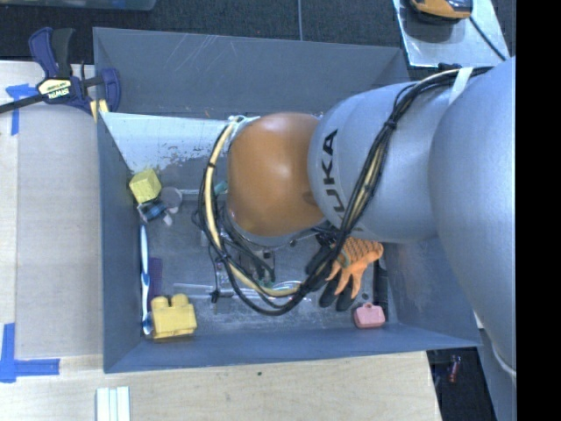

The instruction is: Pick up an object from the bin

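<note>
We see the arm's orange cover (267, 178) low over the middle of the grey bin (254, 68), with looped cables (263, 298) hanging beneath it. They mask the gripper (237, 279), so we cannot tell whether the claw is open, closed or holding anything.

The loose things lie mostly along the walls. 1 yellow block (145, 185) sits by the left wall and a 2nd, studded one (173, 316) in the near-left corner, with a white and blue stick (145, 274), possibly a toothbrush, between them.

Nearest the wrist is an orange and black glove-like thing (355, 266), just beside the cables, with a pink block (369, 316) near it. We judge that no pick is confirmed yet.
</note>
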Controlling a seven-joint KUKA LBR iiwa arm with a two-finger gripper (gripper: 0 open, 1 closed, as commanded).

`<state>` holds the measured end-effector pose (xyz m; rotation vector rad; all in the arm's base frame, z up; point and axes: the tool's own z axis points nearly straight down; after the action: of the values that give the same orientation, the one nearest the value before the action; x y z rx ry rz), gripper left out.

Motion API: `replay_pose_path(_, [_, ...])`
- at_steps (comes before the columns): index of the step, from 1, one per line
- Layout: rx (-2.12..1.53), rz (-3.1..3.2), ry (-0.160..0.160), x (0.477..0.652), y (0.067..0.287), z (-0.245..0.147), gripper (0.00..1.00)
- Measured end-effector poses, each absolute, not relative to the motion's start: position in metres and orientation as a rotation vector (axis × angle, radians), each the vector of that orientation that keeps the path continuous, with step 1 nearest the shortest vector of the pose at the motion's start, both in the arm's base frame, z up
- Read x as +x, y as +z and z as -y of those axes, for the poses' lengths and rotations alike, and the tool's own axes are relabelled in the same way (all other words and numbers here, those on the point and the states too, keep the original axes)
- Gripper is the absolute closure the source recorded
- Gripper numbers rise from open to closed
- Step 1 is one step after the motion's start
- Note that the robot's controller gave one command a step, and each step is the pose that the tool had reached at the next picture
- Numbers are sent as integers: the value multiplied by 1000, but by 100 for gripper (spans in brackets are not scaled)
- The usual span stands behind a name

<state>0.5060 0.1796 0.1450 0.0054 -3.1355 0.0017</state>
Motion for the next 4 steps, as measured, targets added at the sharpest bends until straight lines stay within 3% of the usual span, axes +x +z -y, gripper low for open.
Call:
replay_pose_path(1, [-1, 3144, -1, 508, 149, -179, 0])
replay_pose_path(2, [-364, 3118, 2, 525, 119, -159, 0])
replay_pose_path(3, [-146, 3137, 0, 521, 127, -150, 0])
replay_pose_path(4, [-561, 3085, 4, 505, 123, -153, 0])
